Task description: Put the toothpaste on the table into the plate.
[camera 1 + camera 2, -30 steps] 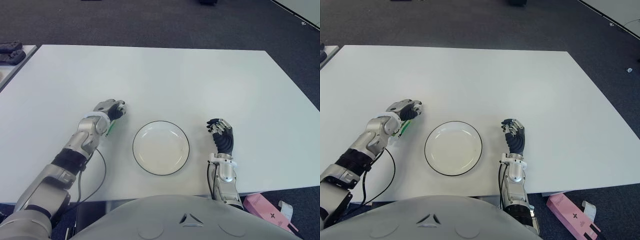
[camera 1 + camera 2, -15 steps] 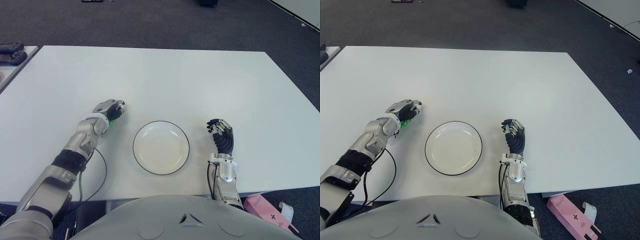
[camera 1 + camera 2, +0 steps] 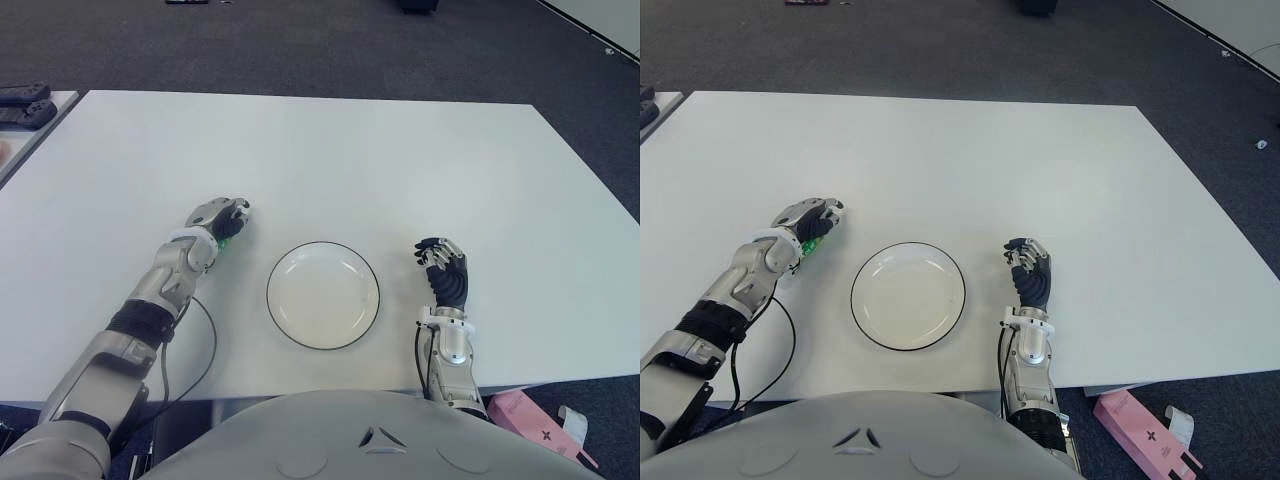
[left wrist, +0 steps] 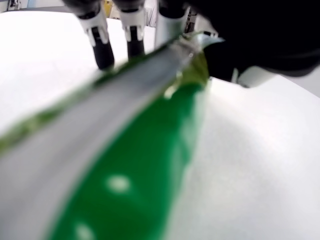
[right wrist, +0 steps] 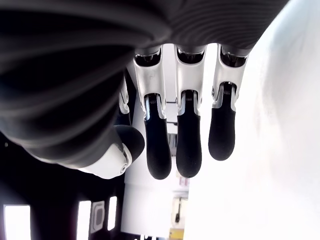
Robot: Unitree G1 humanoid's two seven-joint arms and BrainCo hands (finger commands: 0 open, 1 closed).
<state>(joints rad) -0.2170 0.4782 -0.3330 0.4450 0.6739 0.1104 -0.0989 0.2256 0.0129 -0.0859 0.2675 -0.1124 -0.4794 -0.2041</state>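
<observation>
One toothpaste (image 4: 145,165) in left hand (image 3: 222,216); one plate (image 3: 322,295)

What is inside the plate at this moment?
Nothing: the plate shows bare white. The toothpaste is in the left hand, left of the plate; the hand covers most of it.

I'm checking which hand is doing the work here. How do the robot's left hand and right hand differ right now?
The left hand is curled around the green toothpaste; the right hand holds nothing, its fingers relaxed. The left hand shows on the plate's left, reached farther out over the table; the right hand shows on the plate's right, nearer the table's front edge. Both are beside the plate, not over it.
</observation>
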